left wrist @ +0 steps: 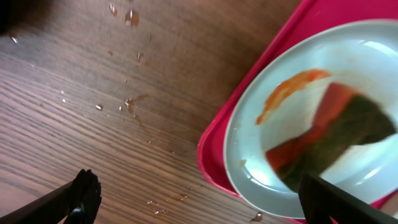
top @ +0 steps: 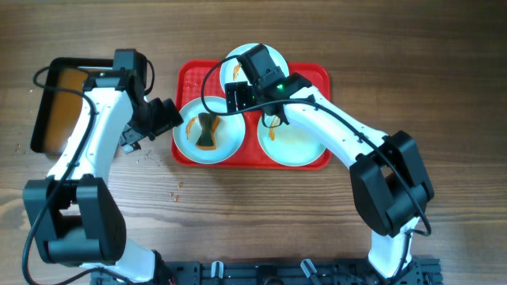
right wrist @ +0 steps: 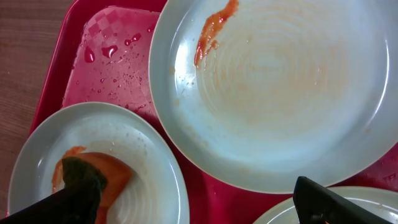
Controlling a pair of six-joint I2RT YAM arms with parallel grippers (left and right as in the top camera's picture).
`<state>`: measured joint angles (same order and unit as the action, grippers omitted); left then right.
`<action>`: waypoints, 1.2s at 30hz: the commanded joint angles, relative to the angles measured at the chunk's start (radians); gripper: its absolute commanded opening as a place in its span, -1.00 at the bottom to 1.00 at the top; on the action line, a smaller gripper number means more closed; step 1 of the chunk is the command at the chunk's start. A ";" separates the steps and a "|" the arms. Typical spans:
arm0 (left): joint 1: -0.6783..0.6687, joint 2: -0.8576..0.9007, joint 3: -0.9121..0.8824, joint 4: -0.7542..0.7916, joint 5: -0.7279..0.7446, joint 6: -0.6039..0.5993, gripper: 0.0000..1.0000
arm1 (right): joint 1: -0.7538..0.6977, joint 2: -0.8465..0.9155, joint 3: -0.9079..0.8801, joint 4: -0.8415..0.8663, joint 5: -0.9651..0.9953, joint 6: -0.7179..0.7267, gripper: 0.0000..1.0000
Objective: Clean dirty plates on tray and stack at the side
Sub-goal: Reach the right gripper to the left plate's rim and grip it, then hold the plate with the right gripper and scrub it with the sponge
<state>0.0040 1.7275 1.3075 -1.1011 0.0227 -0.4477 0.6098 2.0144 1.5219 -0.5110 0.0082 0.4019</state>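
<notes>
- The left arm (top: 95,134) rises from the near left corner of the worktop (top: 444,79), folds toward the far edge and turns its wrist rightward. The left gripper (top: 169,117) hangs at the left rim of the red tray (top: 321,75).
- From its wrist camera we find that claw spread wide and holding nothing, with one finger (left wrist: 84,196) over wet wood and the other over the left plate (top: 226,146).
- The right arm (top: 333,131) stretches from the near right side diagonally toward the far left, its wrist above the far plate (top: 269,57). The right gripper (top: 238,96) points down among the three plates.
- Its claw is also wide and bare, with one finger (right wrist: 81,186) over the left plate and the other near the far plate's rim.
- The tray lies mid-worktop, closer to the far edge, with its long axis running left to right.
- All three plates lie on it, the far one sticking out over its far rim. The left plate and the right plate (top: 305,146) sit side by side along the near rim, and the far plate sits behind and between them.
- The left plate carries an orange and dark green piece (left wrist: 336,140), lengthwise far to near in the overhead view. It is a sponge. A thin orange streak (left wrist: 289,93) curves beside it.
- The right plate shows an orange smear (right wrist: 214,28) near its left rim.
- A black tray (top: 43,95) of brown water sits toward the far left corner, and droplets (left wrist: 130,102) speckle the wood beside the red tray.
</notes>
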 commanded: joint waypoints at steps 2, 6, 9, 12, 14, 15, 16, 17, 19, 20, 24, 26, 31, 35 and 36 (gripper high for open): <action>0.005 0.014 -0.027 0.024 -0.013 -0.006 1.00 | -0.001 0.014 -0.024 0.012 0.007 -0.087 1.00; 0.005 0.014 -0.027 0.040 -0.013 -0.006 1.00 | 0.002 0.024 -0.042 0.047 -0.001 -0.086 0.99; 0.005 0.014 -0.027 0.046 -0.013 -0.006 1.00 | 0.000 0.073 -0.042 0.048 -0.001 -0.102 0.64; 0.005 0.014 -0.027 0.047 -0.013 -0.006 1.00 | 0.008 0.097 -0.042 0.039 -0.015 -0.121 0.22; 0.005 0.014 -0.027 0.047 -0.013 -0.006 1.00 | 0.009 0.108 -0.042 0.039 -0.032 -0.109 0.00; 0.005 0.014 -0.027 0.047 -0.013 -0.006 1.00 | 0.009 0.116 -0.042 0.040 -0.035 -0.109 -0.01; 0.005 0.014 -0.027 0.047 -0.013 -0.006 1.00 | 0.009 0.124 -0.042 0.041 -0.043 -0.103 -0.02; 0.005 0.014 -0.027 0.047 -0.013 -0.006 1.00 | 0.009 0.135 -0.042 0.043 -0.060 -0.104 -0.05; 0.005 0.014 -0.027 0.047 -0.013 -0.006 1.00 | 0.017 0.143 -0.042 0.047 -0.114 -0.105 -0.13; 0.005 0.014 -0.027 0.047 -0.013 -0.006 1.00 | 0.023 0.144 -0.042 0.046 -0.114 -0.104 -0.16; 0.005 0.014 -0.027 0.047 -0.013 -0.006 1.00 | 0.039 0.144 -0.042 0.031 -0.115 -0.101 -0.17; 0.005 0.014 -0.027 0.046 0.001 -0.006 1.00 | 0.039 0.144 -0.042 0.008 -0.114 -0.066 -0.24; 0.005 0.014 -0.027 0.054 0.032 -0.006 1.00 | 0.043 0.143 -0.035 0.000 -0.116 -0.096 -0.05; 0.005 0.014 -0.027 0.054 0.032 -0.006 1.00 | 0.044 0.079 0.011 -0.072 0.022 -0.106 0.20; 0.005 0.014 -0.027 0.054 0.032 -0.006 1.00 | 0.045 0.047 0.011 -0.114 0.000 -0.099 0.23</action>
<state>0.0040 1.7355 1.2854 -1.0500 0.0498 -0.4480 0.6468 2.1235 1.5101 -0.5762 -0.0307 0.3088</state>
